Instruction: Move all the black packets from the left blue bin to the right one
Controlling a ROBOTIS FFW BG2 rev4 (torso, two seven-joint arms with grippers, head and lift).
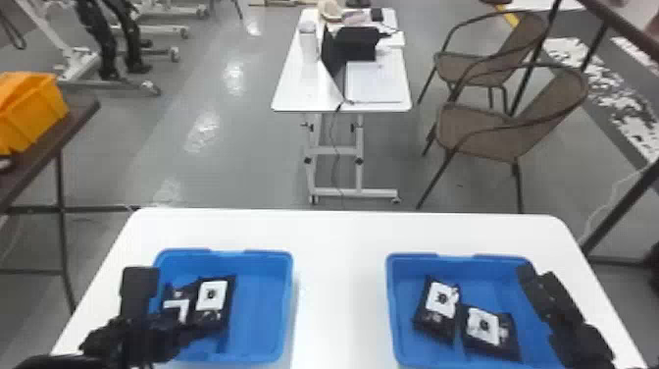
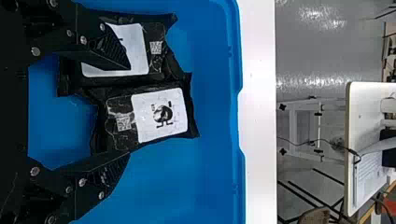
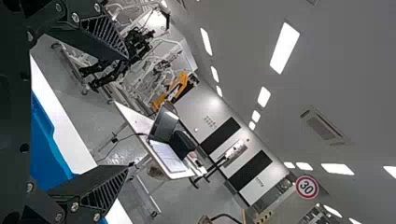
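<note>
Head view: black packets (image 1: 229, 297) in left bin (image 1: 262, 309) lie lengthwise forward, white labels (image 1: 203, 292) up; my left tool (image 1: 171, 329) and right tool (image 1: 564, 304) spread

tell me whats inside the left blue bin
Two black packets lie side by side. The left gripper hides part of them, and anything beneath them can't be seen.

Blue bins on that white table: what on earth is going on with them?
A robot is meant to move the black packets from the left bin to the right bin. Its left gripper is over the two packets seen in the left bin, fingers open, with neither gripped. The right gripper, open and empty, is by the right side of the right bin, where two other packets lie. So the job looks unfinished.
</note>
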